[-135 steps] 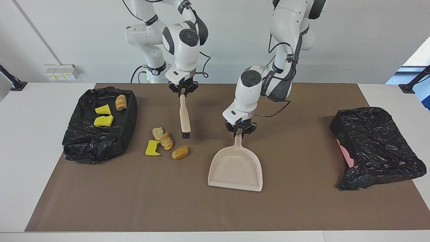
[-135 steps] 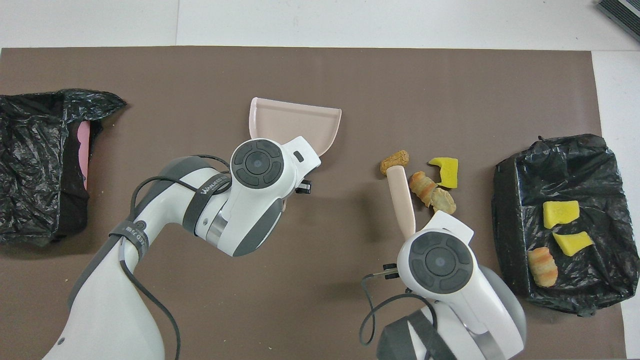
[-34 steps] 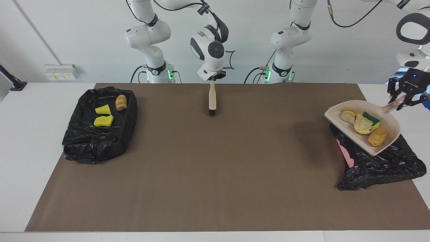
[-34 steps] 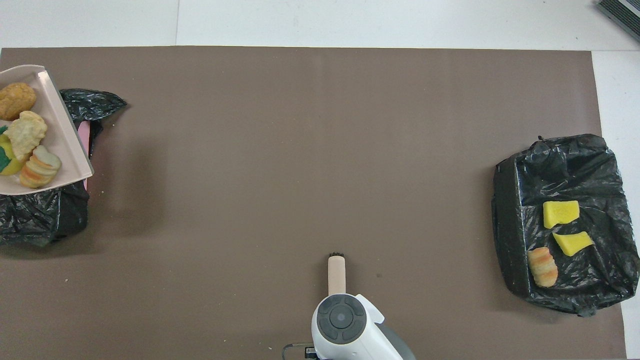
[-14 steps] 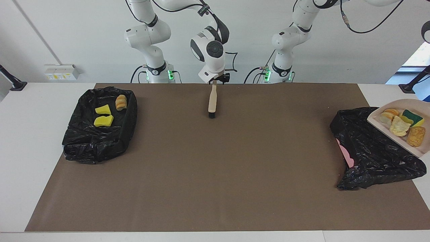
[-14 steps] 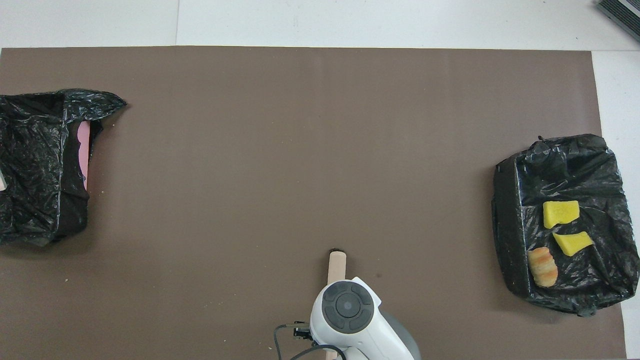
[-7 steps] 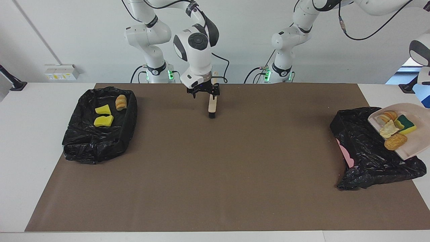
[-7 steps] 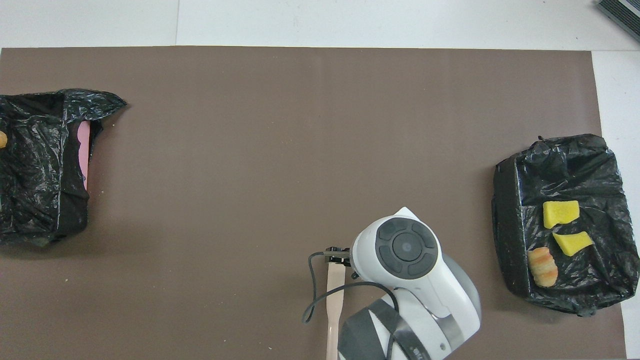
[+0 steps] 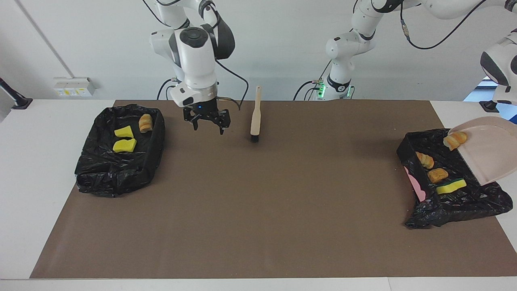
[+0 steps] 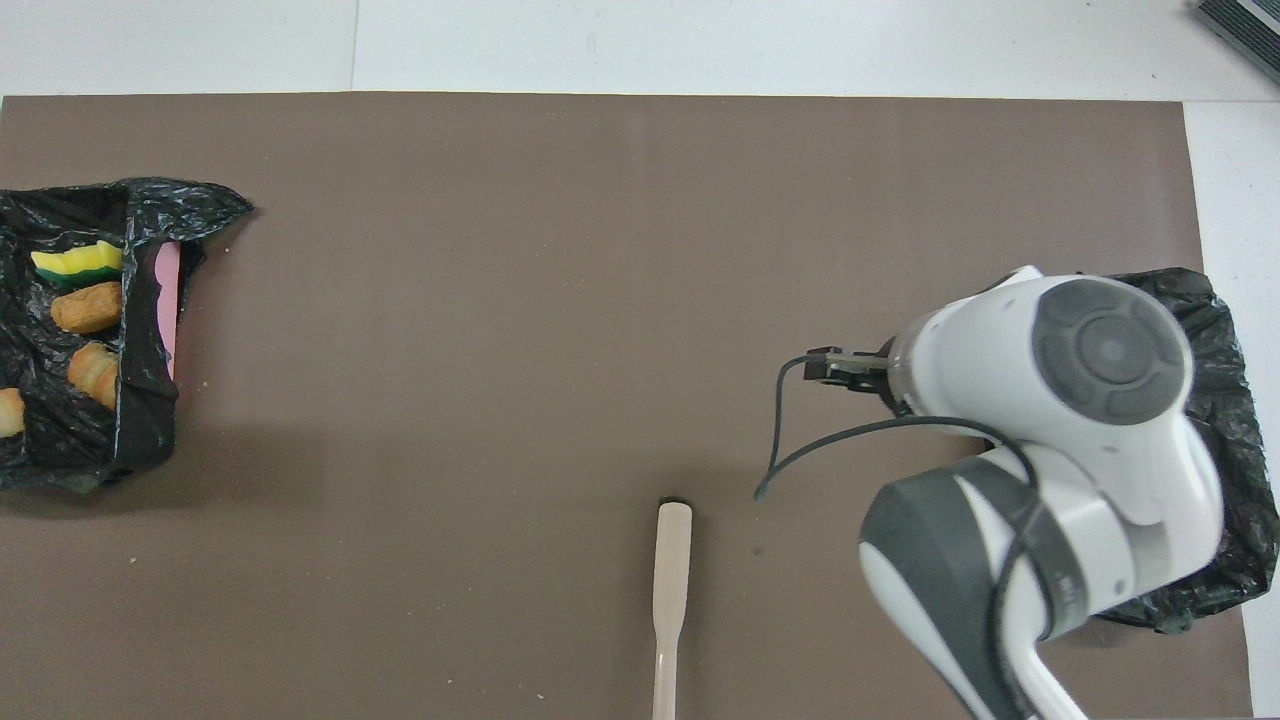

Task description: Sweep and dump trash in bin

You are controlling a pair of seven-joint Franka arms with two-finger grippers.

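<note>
While the dumping step is nearing its end (my judgement), the lots are standing as follows.

1. Dustpan [image 9: 486, 155]: hanging tilted at the right edge of the facing frame, its lip pointing down over the bin [image 9: 476, 202]. Its handle is running out of frame.
2. Left gripper: lying outside both frames. The pan is hanging in the air, so its jaws are presumably clamping the handle.
3. Trash: two bread chunks [image 9: 425, 160] and a green-backed sponge [image 9: 451, 186] are lying inside the bin. One more chunk [image 9: 455, 139] is sitting at the pan's lip, above the bag.
4. Right gripper [image 9: 207, 121]: hovering in the upper middle of the facing frame, over the worktop [image 9: 258, 226]. It is between the second bag-lined bin [image 9: 121, 182] and the brush [image 9: 255, 117]. Its jaws are standing open and holding nothing.
5. Brush: lying flat on the worktop, bristles pointing away from the robots.
6. Second bin, upper left of the facing frame: holding two yellow sponges [image 9: 123, 131] and one bread chunk [image 9: 145, 123].

Risks:
- The chunk at the lip is sitting close to the bag's upper rim. A sideways swing of the pan could be sending it onto the worktop.
- The bag is slumping (its walls look soft), so the pan's edge could be catching and dragging it.
- The open right jaws could be snagging the second bin's liner if they drift that way.
</note>
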